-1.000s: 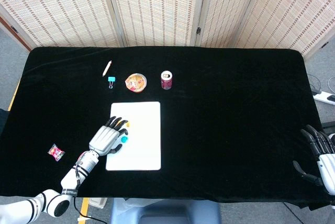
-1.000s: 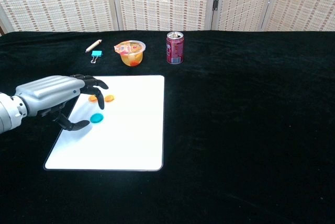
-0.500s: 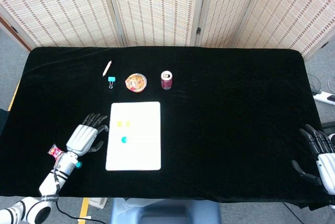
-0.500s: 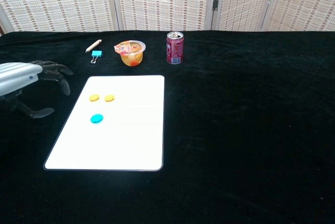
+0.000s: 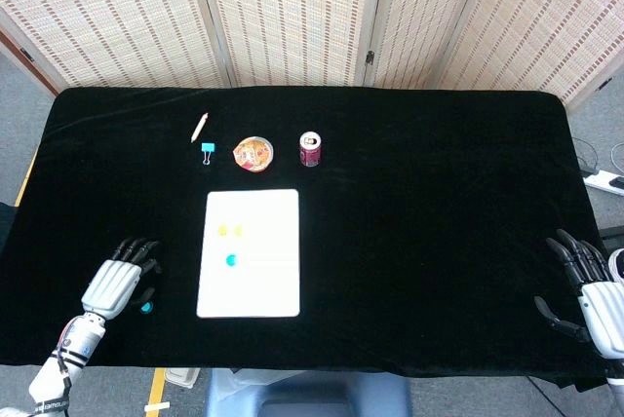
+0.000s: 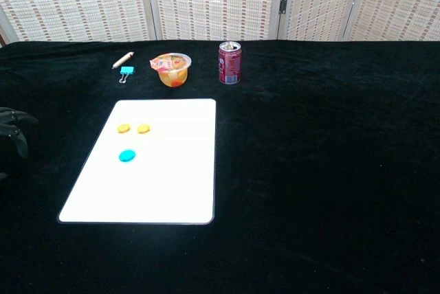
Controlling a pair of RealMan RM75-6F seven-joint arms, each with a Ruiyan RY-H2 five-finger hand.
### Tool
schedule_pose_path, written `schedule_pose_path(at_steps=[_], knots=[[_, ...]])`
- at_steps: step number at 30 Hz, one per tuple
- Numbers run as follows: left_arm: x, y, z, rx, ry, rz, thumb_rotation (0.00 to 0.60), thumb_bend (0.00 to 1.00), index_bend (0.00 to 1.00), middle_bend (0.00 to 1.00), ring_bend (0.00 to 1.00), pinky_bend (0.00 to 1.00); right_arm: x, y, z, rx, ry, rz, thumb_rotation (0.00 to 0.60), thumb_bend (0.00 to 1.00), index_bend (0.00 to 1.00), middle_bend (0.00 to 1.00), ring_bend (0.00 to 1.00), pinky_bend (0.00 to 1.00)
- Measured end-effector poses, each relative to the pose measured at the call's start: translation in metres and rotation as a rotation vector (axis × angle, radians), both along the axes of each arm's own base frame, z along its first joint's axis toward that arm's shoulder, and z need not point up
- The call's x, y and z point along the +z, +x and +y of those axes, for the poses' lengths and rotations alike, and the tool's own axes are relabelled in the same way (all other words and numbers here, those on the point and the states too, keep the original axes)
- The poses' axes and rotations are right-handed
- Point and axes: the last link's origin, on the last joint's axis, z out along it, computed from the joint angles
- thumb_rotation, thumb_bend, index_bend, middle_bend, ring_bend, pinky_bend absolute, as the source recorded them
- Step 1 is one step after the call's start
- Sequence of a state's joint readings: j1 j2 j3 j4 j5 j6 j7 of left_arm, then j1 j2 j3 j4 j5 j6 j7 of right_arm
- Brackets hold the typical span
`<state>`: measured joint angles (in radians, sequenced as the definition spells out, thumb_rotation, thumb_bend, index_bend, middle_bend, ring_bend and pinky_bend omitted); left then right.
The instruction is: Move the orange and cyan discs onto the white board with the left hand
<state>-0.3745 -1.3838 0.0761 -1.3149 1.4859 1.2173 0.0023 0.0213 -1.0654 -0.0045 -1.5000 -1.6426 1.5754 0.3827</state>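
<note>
Lying on the white board (image 6: 165,170): two orange discs (image 6: 133,129) side by side, cyan disc (image 6: 126,156) just below them; moving empty with fingers spread, well left of the board near the bench (image 5: 439,193) front edge: left robot hand (image 5: 117,285); hovering spread and empty at the far right edge: right robot hand (image 5: 590,290); standing behind the board: soda can (image 6: 229,62), fruit cup (image 6: 172,69)

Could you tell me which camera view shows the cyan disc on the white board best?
The chest view: the cyan disc appears larger and clearly separate from the two orange discs on the white board. The head view shows it only as a small dot.
</note>
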Motion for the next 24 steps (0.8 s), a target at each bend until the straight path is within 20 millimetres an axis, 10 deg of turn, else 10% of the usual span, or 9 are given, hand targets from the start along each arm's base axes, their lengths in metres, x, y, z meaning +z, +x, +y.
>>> schedule_pose_path(at_steps=[24], knots=[[-0.010, -0.023, -0.038, 0.052, -0.032, -0.018, 0.600, 0.42, 0.41, 0.14, 0.00, 0.00, -0.002, 0.003, -0.002, 0.010, 0.009, 0.001, 0.600, 0.39, 0.00, 0.00, 0.00, 0.00]])
